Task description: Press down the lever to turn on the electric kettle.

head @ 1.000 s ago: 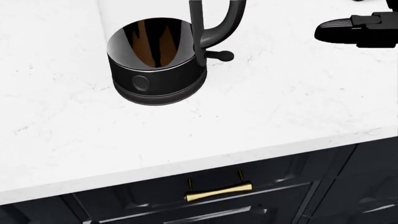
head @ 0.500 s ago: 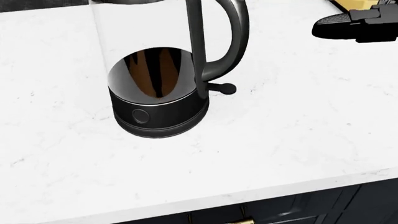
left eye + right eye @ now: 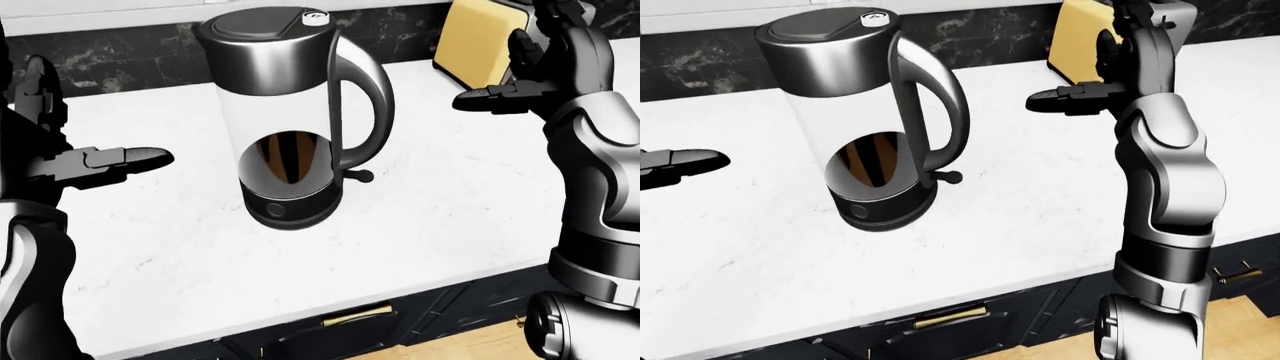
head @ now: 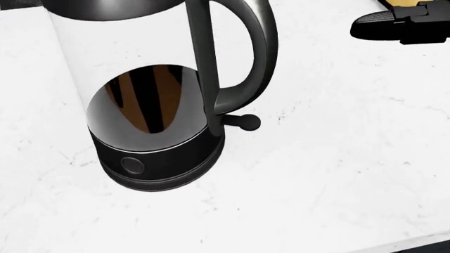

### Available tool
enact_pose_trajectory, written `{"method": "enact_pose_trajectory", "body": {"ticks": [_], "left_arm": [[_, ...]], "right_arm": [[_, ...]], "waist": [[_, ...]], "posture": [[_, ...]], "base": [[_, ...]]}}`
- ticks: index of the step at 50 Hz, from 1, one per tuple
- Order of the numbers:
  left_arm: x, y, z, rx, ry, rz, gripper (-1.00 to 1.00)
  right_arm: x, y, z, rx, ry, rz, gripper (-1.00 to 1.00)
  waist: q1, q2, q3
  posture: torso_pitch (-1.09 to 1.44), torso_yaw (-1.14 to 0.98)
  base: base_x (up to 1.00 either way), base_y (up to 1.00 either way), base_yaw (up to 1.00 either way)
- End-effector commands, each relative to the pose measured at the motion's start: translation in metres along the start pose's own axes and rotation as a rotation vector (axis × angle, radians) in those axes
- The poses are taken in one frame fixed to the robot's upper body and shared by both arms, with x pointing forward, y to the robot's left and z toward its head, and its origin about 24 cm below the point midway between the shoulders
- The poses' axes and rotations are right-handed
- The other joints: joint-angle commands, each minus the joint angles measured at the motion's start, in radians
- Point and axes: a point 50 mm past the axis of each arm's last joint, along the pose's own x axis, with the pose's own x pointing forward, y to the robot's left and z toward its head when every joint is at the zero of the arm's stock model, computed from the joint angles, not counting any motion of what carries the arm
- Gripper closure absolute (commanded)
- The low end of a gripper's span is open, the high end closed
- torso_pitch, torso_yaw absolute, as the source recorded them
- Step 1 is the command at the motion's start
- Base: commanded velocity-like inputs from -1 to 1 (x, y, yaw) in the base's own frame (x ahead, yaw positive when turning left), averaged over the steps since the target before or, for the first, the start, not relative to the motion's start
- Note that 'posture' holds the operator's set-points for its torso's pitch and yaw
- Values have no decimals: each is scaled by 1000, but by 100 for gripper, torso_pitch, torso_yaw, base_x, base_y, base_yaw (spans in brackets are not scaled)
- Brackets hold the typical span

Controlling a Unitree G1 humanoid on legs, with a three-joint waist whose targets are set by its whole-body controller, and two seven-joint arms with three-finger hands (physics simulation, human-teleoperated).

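Glass kettle (image 3: 292,127) w/ dark base, contents unclear, on counter (image 3: 450,217)

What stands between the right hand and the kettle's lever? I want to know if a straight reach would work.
Nothing visible does. The right hand hovers open above bare counter, up and to the right of the lever in the left-eye view. The lever sticks out under the handle, on the hand's side. The yellow toaster sits beyond the hand, not between.
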Motion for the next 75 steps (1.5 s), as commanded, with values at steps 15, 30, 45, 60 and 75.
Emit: {"method": "enact_pose_trajectory", "body": {"ticks": [15,30,45,60,75], "left_arm": [[0,2,12,7,-65,11,-100],[-1,1,10,8,-63,9,-100],[-1,1,9,9,-62,9,-100],[-1,2,10,9,-64,10,-100],[-1,2,10,9,-63,10,-100]], "right_arm": [[9,7,11,-36,-67,21,-100],[18,29,-9,-59,-30,62,-100],[23,43,-24,-70,3,93,-100],[27,59,-37,-86,35,136,-100],[23,73,-45,-102,54,181,-100]], "waist": [[-7,-3,-20],[-3,-1,-23],[-4,7,-30],[-8,13,-35],[-9,16,-37]], "posture": [[0,0],[0,0],[0,0],[0,0],[0,0]], "base": [[0,0,0],[0,0,0],[0,0,0],[0,0,0],[0,0,0]]}}
